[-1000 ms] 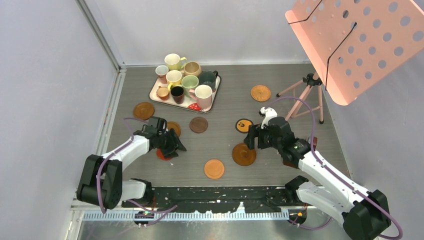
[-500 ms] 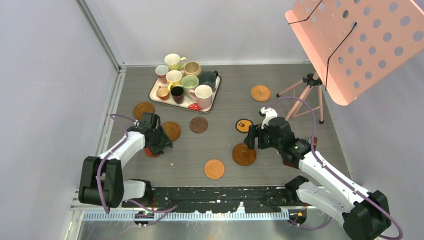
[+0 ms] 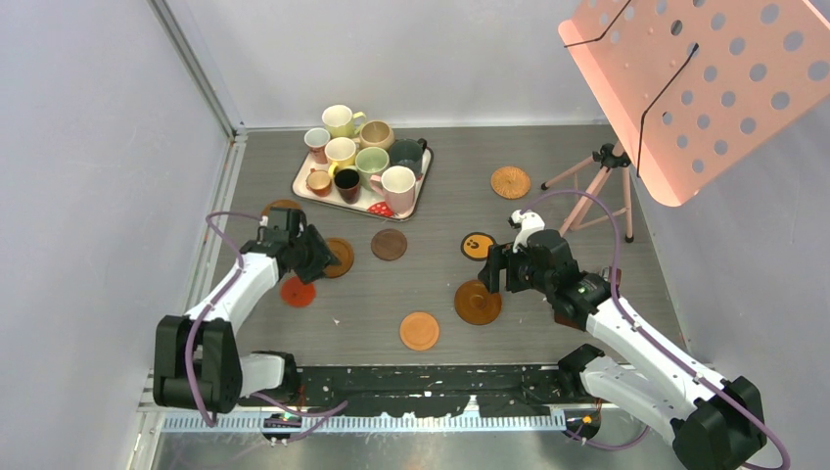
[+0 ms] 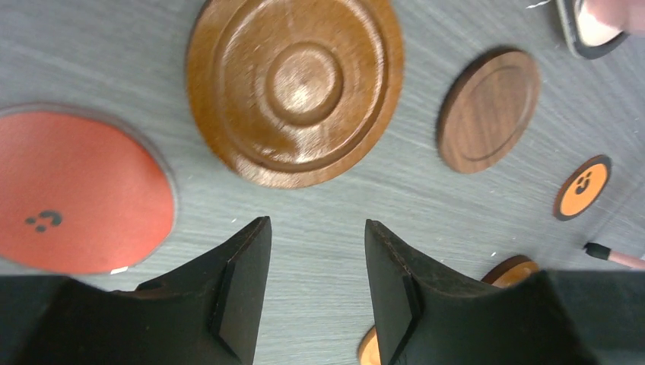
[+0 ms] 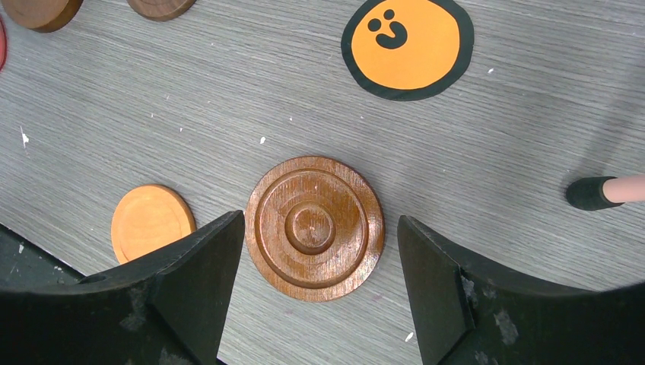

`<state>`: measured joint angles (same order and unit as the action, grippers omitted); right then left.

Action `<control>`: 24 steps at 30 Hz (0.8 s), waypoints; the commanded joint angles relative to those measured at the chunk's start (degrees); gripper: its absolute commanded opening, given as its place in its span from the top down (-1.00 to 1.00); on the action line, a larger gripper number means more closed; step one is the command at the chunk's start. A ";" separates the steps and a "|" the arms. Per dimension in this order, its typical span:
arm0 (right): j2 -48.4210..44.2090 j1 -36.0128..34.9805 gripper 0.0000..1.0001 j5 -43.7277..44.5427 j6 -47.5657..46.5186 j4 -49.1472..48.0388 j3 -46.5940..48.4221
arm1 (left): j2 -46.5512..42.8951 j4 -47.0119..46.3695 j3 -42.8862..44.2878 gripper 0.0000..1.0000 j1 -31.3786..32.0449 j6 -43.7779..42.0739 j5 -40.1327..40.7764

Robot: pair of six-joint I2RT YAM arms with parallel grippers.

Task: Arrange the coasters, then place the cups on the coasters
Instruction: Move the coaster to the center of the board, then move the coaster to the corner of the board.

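Closest to the arm bases, the plain orange coaster (image 3: 419, 330) sits alone on the desk (image 3: 391, 289). The left wrist view only catches a sliver of it at the bottom edge, cut off by a finger.

Just past it is a ringed brown coaster (image 3: 478, 302). The right pincer (image 5: 319, 225) hangs over it with jaws spread wide, one on each side and a gap showing on both, so it's released and gripping nothing. From the top view you can't see those gaps at all because the wrist blocks them.

Over at the left of the frame, the red coaster (image 3: 298, 291) lies flat. The left wrist cam crops its edge but shows a tiny black mark that the top view doesn't.

The left pincer (image 4: 316, 228) is half spread and empty, with bare desk between the fingers. A second ringed brown coaster (image 4: 295, 84) lies just beyond its tips.

Mid-frame are the dark walnut coaster (image 3: 389, 244) and the black coaster with the orange smiley (image 3: 477, 245). Another brown coaster (image 3: 277, 207) is mostly hidden behind the left arm.

Further back is the wicker coaster (image 3: 510, 181), near a tripod (image 3: 609, 157). At the very back the strawberry tray (image 3: 380, 209) holds all nine cups (image 3: 371, 162), packed tight together.
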<state>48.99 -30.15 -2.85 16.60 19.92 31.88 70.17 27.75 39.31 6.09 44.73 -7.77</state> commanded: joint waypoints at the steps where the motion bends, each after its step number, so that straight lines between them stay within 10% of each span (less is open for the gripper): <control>1: -0.33 -0.17 -0.61 0.25 -0.49 -0.97 0.97 | 4.89 -5.00 4.31 0.00 -0.11 -1.01 -2.25; 24: 0.21 -0.22 -0.61 -0.92 -0.81 -1.75 0.61 | 13.47 2.26 12.67 0.02 -15.83 -2.47 11.44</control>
<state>49.12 -30.15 -3.36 16.58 19.86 31.88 85.78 30.96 49.23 -7.92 43.72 3.03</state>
